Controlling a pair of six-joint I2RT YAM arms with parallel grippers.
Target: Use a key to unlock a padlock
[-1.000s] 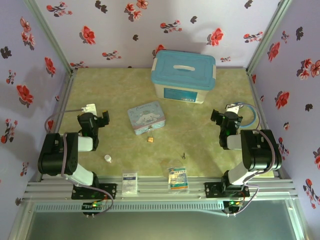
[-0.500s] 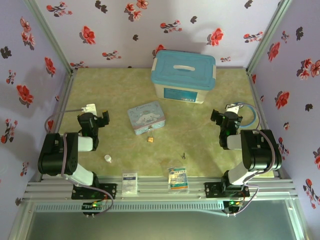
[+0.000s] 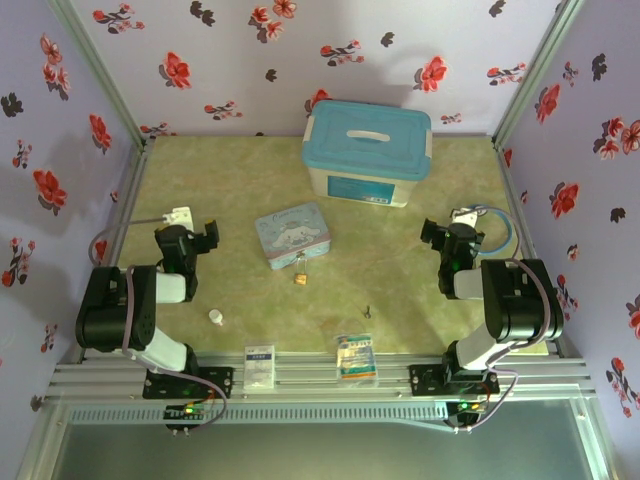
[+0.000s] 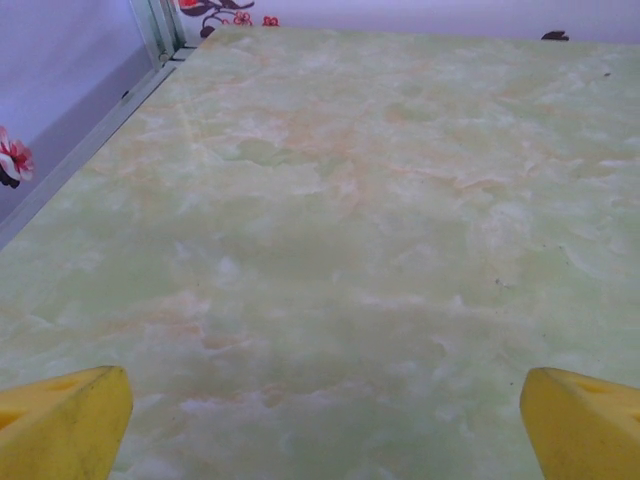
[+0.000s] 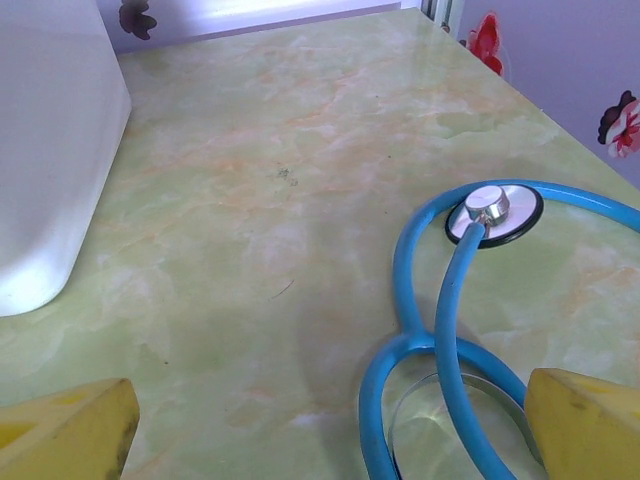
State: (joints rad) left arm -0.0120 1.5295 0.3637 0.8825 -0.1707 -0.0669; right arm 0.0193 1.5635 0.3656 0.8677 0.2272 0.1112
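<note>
Top external: one padlock; one key

A robot test cell of the kind built in a lab is shown: a tabletop with a green marbled covering is boxed in by aluminium framing and by walls papered in lilac with red flowers. A left arm and a right arm are bolted to a slotted aluminium rail at the near edge.

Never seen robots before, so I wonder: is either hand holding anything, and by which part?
Nothing is held. The left hand and the right hand are open and empty; the padlock and the key lie on the table.
</note>
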